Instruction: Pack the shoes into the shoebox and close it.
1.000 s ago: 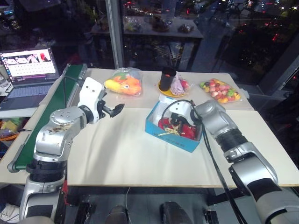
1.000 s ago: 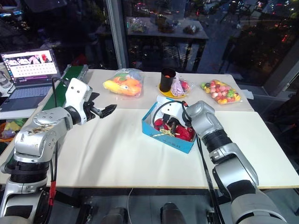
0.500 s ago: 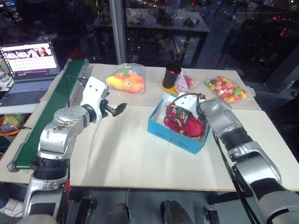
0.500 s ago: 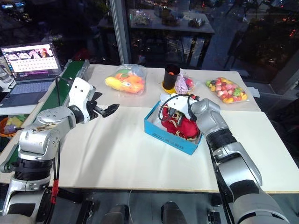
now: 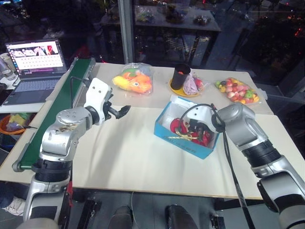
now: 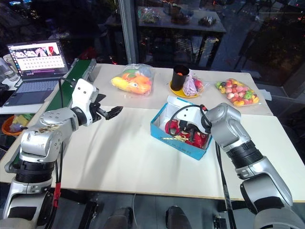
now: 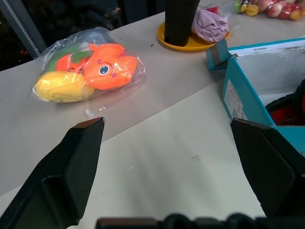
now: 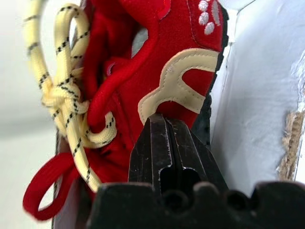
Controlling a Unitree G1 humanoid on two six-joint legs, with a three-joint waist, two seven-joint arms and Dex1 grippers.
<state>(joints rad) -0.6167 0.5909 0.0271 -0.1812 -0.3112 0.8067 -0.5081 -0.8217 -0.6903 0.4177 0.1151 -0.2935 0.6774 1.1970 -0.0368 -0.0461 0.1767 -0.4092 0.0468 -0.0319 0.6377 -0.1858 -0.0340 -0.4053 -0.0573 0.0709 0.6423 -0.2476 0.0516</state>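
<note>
Shoebox (image 5: pixel 187 138) is seen open on the surface (image 5: pixel 124 157), w/ red shoes (image 5: pixel 190 130) inside. R gripper (image 5: pixel 194 130) is lowered into shoebox. L gripper (image 5: pixel 123 111) is held above the surface, left of shoebox, well apart. Bagged toys (image 5: pixel 134 80) lie beyond shoebox.

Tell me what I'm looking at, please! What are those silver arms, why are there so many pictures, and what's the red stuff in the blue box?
Those silver arms belong to a robot. Two pictures come from cameras in its head, looking down at a table. Two come from tiny cameras on its wrists, so you see close up what each claw faces.

The blue thing is a shoebox, open, with red shoes lying inside. The right gripper is pinched shut, its tip against a shoe's side. The left gripper is open, holding nothing, above the table.

Further back lie a bag of toy fruit, a black cup on a yellow plate, and a bag of coloured balls. A laptop sits off to the side.
</note>
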